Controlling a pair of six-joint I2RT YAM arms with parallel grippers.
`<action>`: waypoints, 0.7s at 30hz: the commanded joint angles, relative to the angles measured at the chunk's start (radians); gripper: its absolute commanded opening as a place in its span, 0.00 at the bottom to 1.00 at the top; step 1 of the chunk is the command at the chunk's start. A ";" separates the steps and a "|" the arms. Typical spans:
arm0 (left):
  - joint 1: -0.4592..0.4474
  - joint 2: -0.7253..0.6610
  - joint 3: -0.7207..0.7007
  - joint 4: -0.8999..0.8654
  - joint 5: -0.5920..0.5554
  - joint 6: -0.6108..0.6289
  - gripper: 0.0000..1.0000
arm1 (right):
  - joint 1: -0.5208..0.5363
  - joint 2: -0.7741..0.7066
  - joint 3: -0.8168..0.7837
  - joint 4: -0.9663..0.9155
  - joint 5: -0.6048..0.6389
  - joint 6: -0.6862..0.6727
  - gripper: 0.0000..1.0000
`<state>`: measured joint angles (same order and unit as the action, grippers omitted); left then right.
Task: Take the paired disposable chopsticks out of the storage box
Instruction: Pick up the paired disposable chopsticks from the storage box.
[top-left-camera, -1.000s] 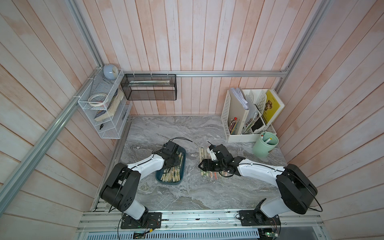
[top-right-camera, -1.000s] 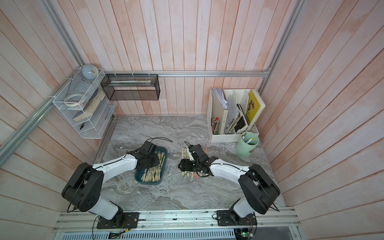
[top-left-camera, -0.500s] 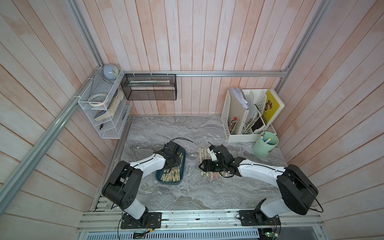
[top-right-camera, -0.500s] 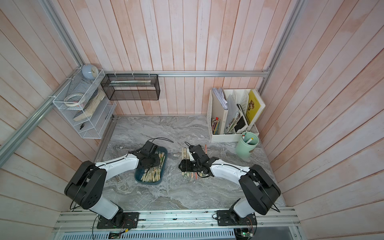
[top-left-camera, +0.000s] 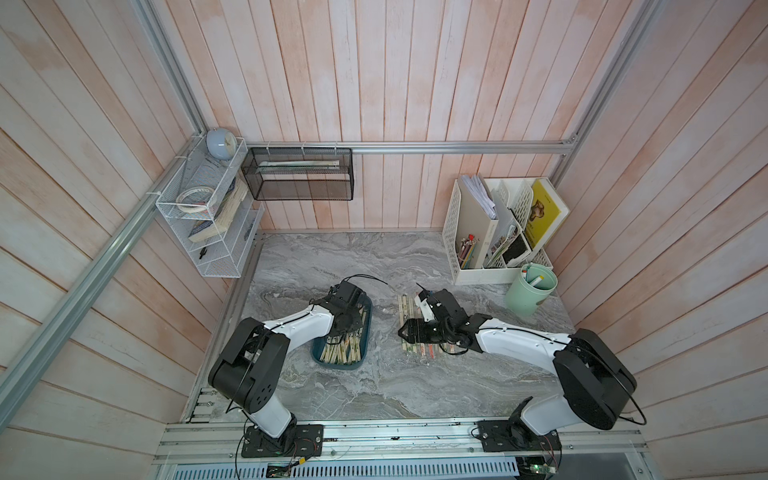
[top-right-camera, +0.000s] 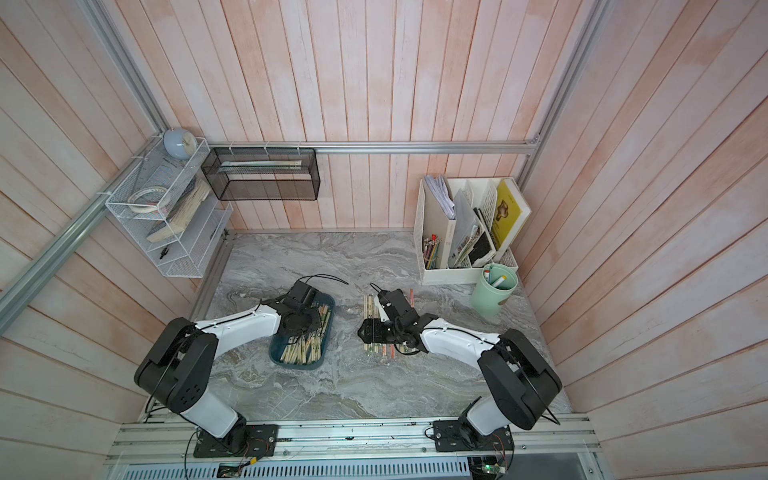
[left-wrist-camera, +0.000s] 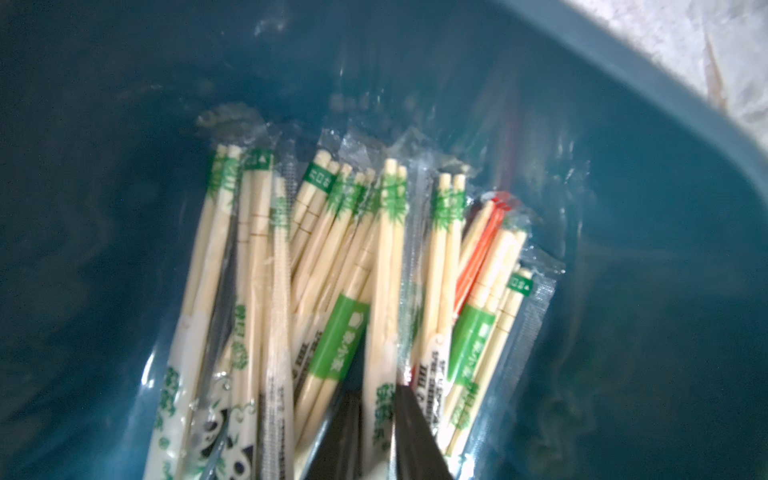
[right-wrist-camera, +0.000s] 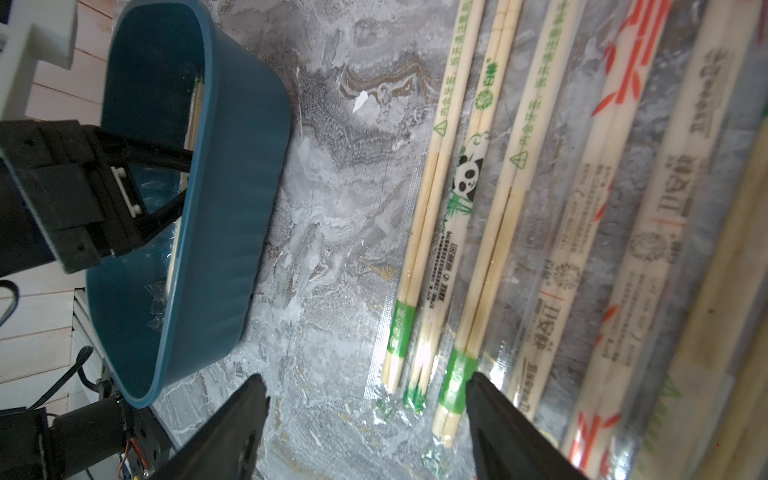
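Grey marble tabletop (top-left-camera: 374, 395) carries the storage box (right-wrist-camera: 232, 208); inside it the left gripper (left-wrist-camera: 376, 392) clamps one of the paired disposable chopsticks (left-wrist-camera: 384, 291), probably to lift it; the right gripper (right-wrist-camera: 365, 377), jaws apart, hovers over laid-out pairs (right-wrist-camera: 469, 174).

Pale pink plank walls (top-left-camera: 415, 83) enclose a grey marbled tabletop (top-left-camera: 353, 257) under soft, even light. An aluminium rail (top-left-camera: 457, 147) carries a black mesh basket (top-left-camera: 299, 191) beside a white wire shelf (top-left-camera: 216, 257). A white file organiser (top-left-camera: 478, 274) and a mint cup (top-left-camera: 523, 299) stand in the far corner.
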<state>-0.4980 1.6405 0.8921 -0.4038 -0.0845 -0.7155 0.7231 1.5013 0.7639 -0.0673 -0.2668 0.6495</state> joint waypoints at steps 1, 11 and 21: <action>-0.002 -0.020 0.017 -0.029 -0.016 0.007 0.14 | -0.007 -0.001 0.001 -0.005 0.010 -0.019 0.78; -0.001 -0.053 0.040 -0.068 -0.037 0.013 0.11 | -0.011 -0.027 -0.022 -0.002 0.015 -0.014 0.78; 0.022 -0.116 0.087 -0.116 -0.056 0.042 0.11 | -0.017 -0.025 -0.026 0.008 0.010 -0.017 0.78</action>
<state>-0.4866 1.5562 0.9478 -0.4885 -0.1135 -0.6975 0.7143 1.4864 0.7479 -0.0669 -0.2630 0.6495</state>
